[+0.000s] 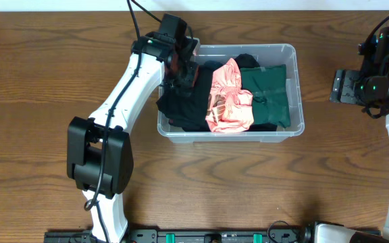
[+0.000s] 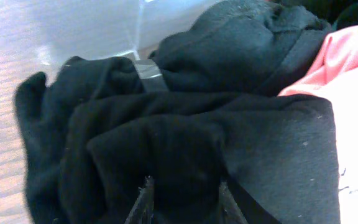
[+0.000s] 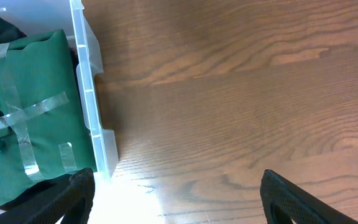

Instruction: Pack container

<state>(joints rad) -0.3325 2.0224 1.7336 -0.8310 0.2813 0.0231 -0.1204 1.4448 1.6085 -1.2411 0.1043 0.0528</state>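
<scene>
The clear plastic container [image 1: 297, 81] stands at the table's centre. It holds a black garment [image 1: 181, 104] at its left end, a pink garment [image 1: 229, 94] in the middle and a green garment [image 1: 270, 94] on the right. The black garment bulges over the left rim. My left gripper [image 1: 182, 73] is down on it; in the left wrist view the fingertips [image 2: 186, 186] are opening at a fold of the black garment [image 2: 185, 130]. My right gripper [image 1: 346, 88] is open and empty over the table, right of the container.
The right wrist view shows the container's right rim [image 3: 89, 93], the green garment [image 3: 23, 124] with clear tape strips across it, and bare wooden table [image 3: 241, 93] under the open fingers [image 3: 173, 180]. The left wrist view shows the container wall [image 2: 104, 25].
</scene>
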